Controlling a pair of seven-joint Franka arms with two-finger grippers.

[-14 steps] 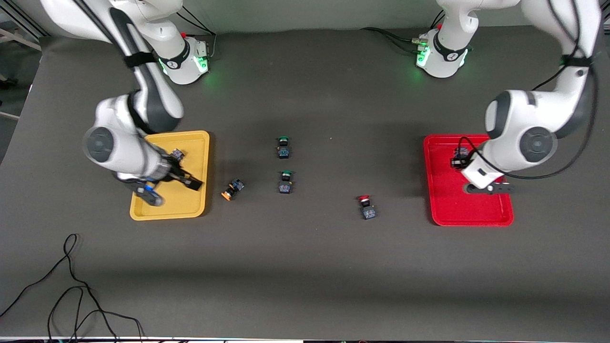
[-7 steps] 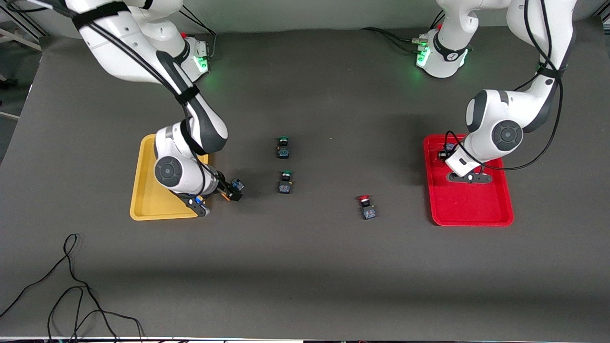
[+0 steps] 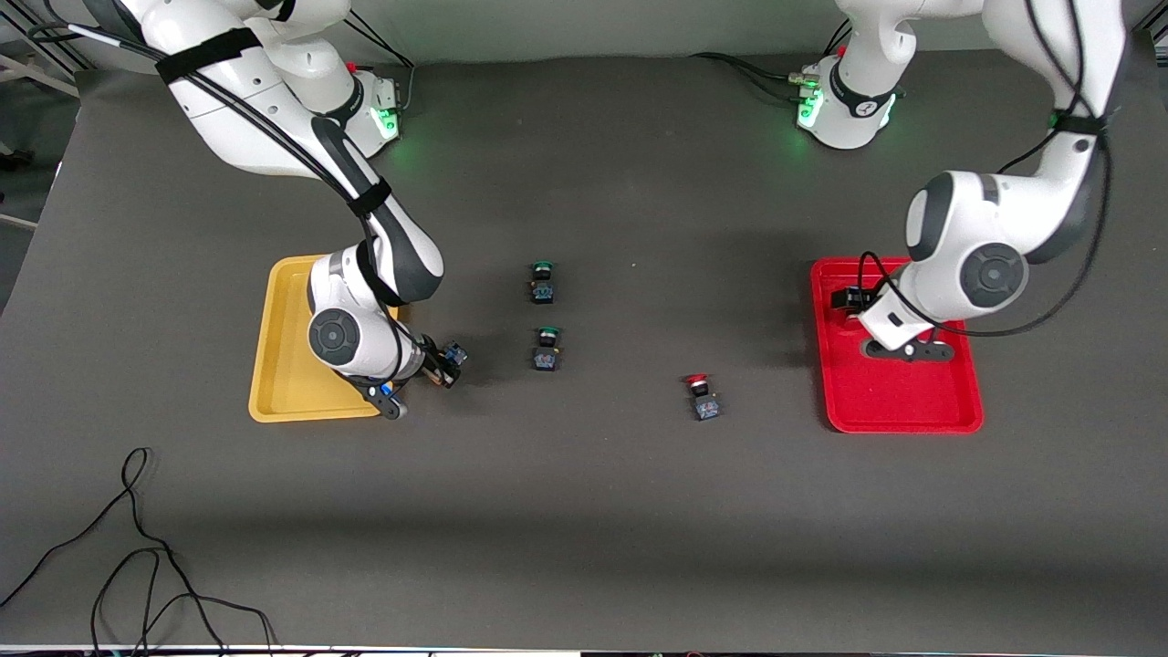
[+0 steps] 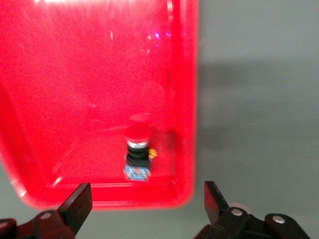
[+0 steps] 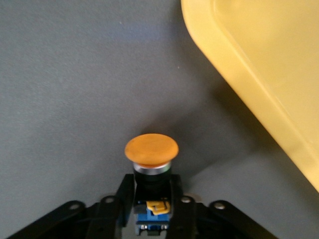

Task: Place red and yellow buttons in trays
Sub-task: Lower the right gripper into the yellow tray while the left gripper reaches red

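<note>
Down on the mat just beside the yellow tray (image 3: 274, 347), toward the left arm's end of it, the orange-capped button (image 5: 151, 149) lay on its side with the right gripper (image 3: 438, 365) clamped on its dark body; the right wrist view showed both fingers (image 5: 125, 191) pressed against the body below the cap, and the tray's rim close by. The tray itself showed bare yellow floor where the right arm did not cover it.

Taking that yellow tray as the mark: two green-capped switches lay on their sides on the mat toward the left arm's end from it, one (image 3: 546, 349) about level with the held button, the other (image 3: 542, 282) farther from the front camera. Farther along toward the left arm's end, and slightly nearer the camera, a red-capped button (image 3: 703, 396) lay alone on the mat. The red tray (image 3: 899, 401) lay at the left arm's end of the table, well apart from the yellow one.

In the red tray a second red-capped button (image 4: 137, 149) lay in a corner, close to the rim. The left gripper (image 3: 899, 349) hung over that tray with its fingers (image 4: 75, 205) spread wide and nothing between them, apart from the button.

A loose black cable (image 3: 137, 547) trailed on the mat nearer the camera than the yellow tray.
</note>
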